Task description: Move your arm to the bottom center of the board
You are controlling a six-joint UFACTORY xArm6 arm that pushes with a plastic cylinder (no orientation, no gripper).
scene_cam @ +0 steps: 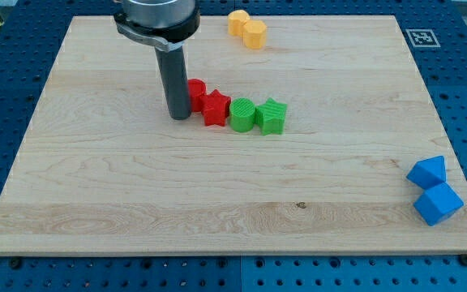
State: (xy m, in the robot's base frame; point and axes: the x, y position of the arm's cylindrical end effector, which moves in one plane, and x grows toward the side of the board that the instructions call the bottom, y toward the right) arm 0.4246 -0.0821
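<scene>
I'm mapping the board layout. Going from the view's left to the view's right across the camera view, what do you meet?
My tip → red block → red star → green cylinder-like block → green star → the two blue blocks. The yellow blocks at the view's top overlap this row, so I leave them out.

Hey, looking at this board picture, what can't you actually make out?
- Camera view: my tip hides the left part of one red block, so its shape is unclear.
- The red star covers that block's lower right.
- The arm is cut off by the view's top edge.
</scene>
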